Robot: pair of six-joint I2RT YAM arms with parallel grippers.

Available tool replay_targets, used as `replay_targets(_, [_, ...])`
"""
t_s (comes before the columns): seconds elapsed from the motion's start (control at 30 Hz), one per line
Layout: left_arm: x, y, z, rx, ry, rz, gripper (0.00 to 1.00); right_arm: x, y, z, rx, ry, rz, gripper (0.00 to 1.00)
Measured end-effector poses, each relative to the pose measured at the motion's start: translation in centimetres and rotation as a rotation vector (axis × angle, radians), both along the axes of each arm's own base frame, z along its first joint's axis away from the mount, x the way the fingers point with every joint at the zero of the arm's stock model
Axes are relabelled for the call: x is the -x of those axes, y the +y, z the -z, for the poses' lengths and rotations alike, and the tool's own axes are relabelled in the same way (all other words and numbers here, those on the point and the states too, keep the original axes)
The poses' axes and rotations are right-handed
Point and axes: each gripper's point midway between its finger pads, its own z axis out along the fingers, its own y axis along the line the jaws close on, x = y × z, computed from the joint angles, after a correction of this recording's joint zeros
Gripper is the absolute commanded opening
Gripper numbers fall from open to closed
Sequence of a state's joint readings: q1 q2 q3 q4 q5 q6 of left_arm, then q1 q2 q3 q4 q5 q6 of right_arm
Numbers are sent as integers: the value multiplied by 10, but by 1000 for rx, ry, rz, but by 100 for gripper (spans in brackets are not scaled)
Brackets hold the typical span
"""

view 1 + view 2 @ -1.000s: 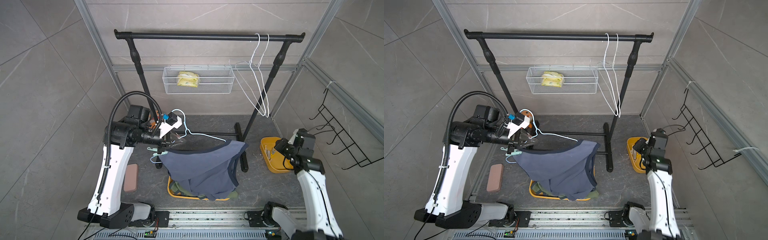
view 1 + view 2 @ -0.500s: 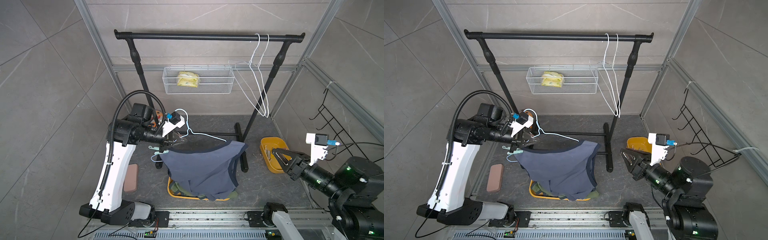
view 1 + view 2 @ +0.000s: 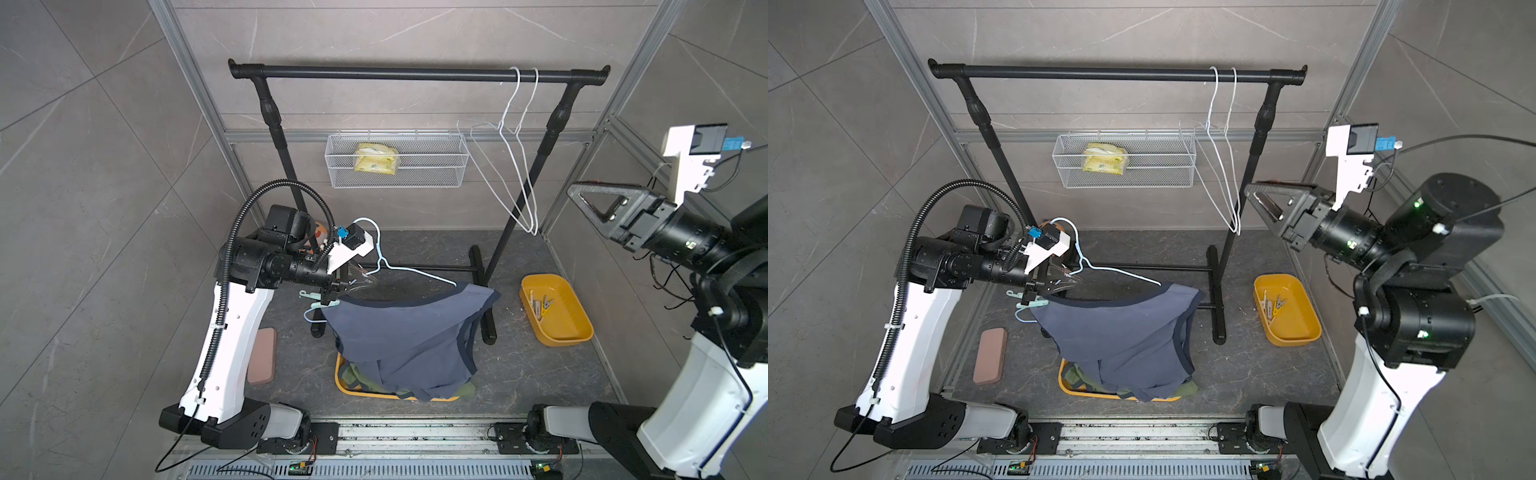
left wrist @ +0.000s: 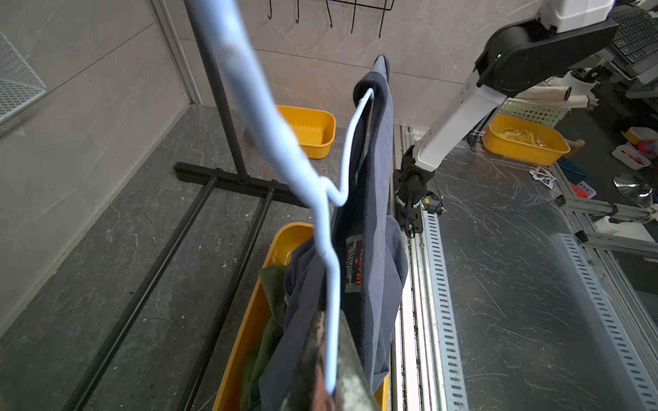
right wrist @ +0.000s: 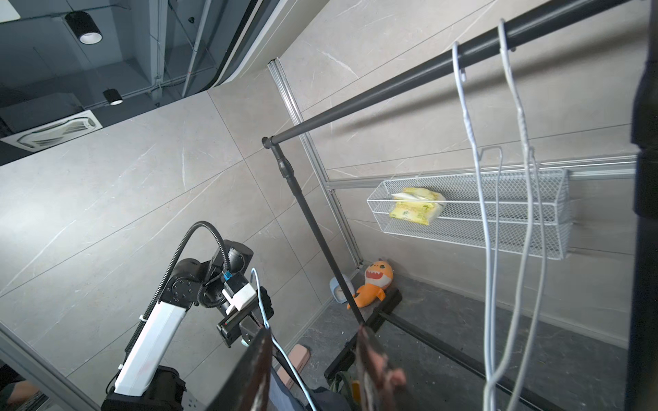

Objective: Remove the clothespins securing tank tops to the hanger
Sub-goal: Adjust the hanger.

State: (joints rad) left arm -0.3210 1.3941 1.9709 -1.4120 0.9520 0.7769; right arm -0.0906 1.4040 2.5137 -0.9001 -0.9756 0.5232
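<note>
Left fingers [image 4: 352, 377] tight on blue hanger [image 4: 249, 89]

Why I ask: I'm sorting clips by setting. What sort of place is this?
Probably a robot lab cell staged as a laundry corner: a black garment rack stands between tiled walls in an aluminium frame, and two arms are mounted on a floor rail.

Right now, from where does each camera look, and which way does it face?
Top views: high above the robot's base, looking down at the garment rack and navy tank top; left arm and right arm show.
Left wrist: behind the left gripper, shut on the light blue hanger, facing the right arm.
Right wrist: behind the open right gripper, facing the garment rack and left arm.
Shared: both wrist views show that hanger.
</note>
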Motion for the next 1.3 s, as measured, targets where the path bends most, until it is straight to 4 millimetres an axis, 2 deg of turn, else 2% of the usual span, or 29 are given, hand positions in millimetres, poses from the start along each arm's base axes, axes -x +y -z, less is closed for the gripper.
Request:
replay_targets(0.17, [-1,1,-1,-4,-7,-7,0,-29,23,-18,-24,-35,-113,44])
replay_targets(0.23, [-1,1,-2,-2,-11,-7,0,-41,34,-20,-24,-56,-157,48])
replay_targets(0.33, [-1,1,-2,-3,-11,-7,0,-59,48,-2,17,-41,-188,52])
replay_targets(0.43, [-2,1,-2,-6,-11,-10,0,-75,67,28,103,-27,-169,51])
replay_targets(0.5, [-2,1,-2,-10,-15,-13,0,-79,84,45,180,-44,-147,51])
replay_targets(0.57, [-3,2,-2,-14,-21,-18,0,-75,106,59,263,-73,-138,51])
replay_targets(0.67, [-5,2,-3,-18,-27,-22,0,-55,134,71,358,-125,-155,49])
replay_targets(0.8, [-7,1,-4,-19,-29,-22,0,-16,162,75,468,-235,-156,49])
replay_targets(0.87, [-8,1,-3,-20,-27,-22,0,5,179,82,535,-282,-169,49])
replay_targets(0.93, [-8,0,-3,-20,-25,-21,0,15,195,95,601,-298,-183,49])
replay_targets(1.1, [-8,1,-4,-20,-29,-21,0,3,217,133,741,-264,-163,51])
replay_targets(1.3, [-4,1,-5,-23,-26,-15,0,-5,220,156,812,-227,-154,53])
